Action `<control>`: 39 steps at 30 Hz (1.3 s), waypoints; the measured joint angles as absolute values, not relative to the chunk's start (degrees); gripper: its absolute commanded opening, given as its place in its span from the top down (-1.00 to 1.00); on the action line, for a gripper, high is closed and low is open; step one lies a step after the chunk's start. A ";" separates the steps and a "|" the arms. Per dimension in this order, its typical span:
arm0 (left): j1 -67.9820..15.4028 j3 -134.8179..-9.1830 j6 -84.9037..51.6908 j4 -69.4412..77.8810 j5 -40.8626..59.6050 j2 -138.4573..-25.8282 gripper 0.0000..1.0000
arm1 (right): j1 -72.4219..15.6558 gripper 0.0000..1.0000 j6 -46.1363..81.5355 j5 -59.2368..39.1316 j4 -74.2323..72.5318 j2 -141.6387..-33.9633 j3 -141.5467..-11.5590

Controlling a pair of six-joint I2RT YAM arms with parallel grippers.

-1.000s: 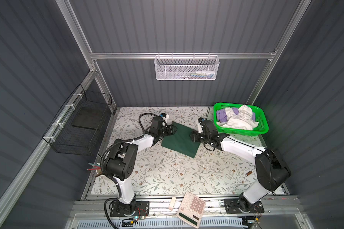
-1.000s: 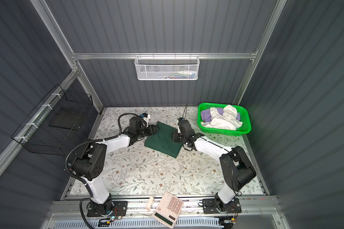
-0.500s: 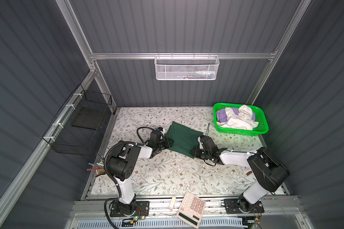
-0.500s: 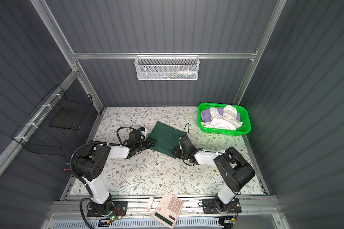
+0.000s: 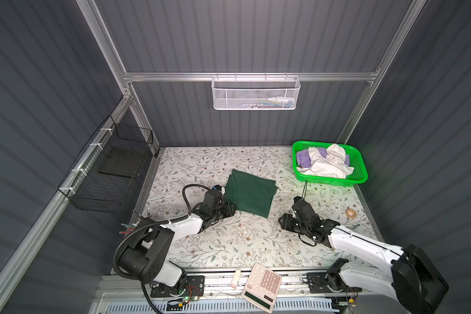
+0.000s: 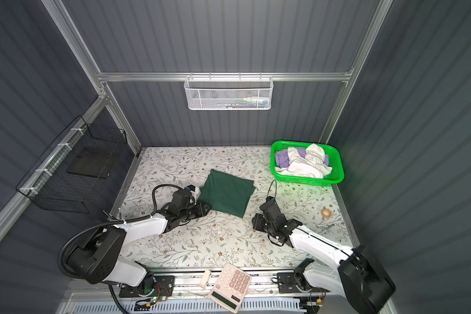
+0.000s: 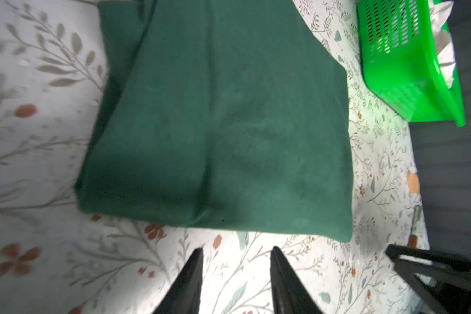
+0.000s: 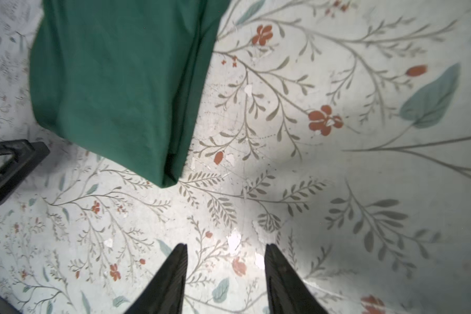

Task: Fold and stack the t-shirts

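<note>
At the middle of the desk (image 5: pixel 229 242) my folded dark green tee (image 5: pixel 249 194) lies flat, left claw (image 7: pixel 237 248) and right claw (image 8: pixel 226 245) both parted and empty near it, where I reckon a low sweep could snag and undo the fold.

My green tee (image 5: pixel 249 191) lies folded into a flat, roughly square packet in the middle of the table (image 5: pixel 229 244), turned a little askew. Its top face is smooth with faint creases, and I can see stacked layers along its side edges. At the far right, the white tee (image 5: pixel 328 167) sits crumpled in the basket (image 5: pixel 332 182). The lavender tee (image 5: pixel 303 159) is bunched at its left, partly under it.
</note>
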State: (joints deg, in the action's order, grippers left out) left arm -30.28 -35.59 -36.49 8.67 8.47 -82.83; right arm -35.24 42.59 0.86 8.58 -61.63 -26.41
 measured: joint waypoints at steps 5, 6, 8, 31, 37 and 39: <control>-27.88 -48.84 -29.21 -4.29 5.91 -85.65 -0.16 | -34.74 -0.08 40.47 0.91 12.49 -62.81 -32.75; -26.72 -52.53 -27.75 -5.78 6.50 -87.77 -0.16 | -34.61 -0.08 39.92 0.49 12.64 -64.99 -35.14; -24.38 -57.30 -25.93 -6.68 8.82 -91.11 -0.17 | -34.50 -0.12 38.94 -0.27 12.21 -69.93 -39.90; -17.21 -73.45 -14.04 -18.96 17.69 -109.43 -0.45 | -33.89 -0.16 42.39 -5.87 7.64 -105.54 -62.22; -16.40 -74.13 -12.43 -18.09 21.56 -112.29 -0.46 | -30.98 -0.15 40.18 -9.78 3.07 -105.78 -59.22; -16.40 -74.26 -12.16 -17.54 23.14 -113.49 -0.46 | -30.41 -0.15 37.69 -10.52 2.59 -105.65 -58.87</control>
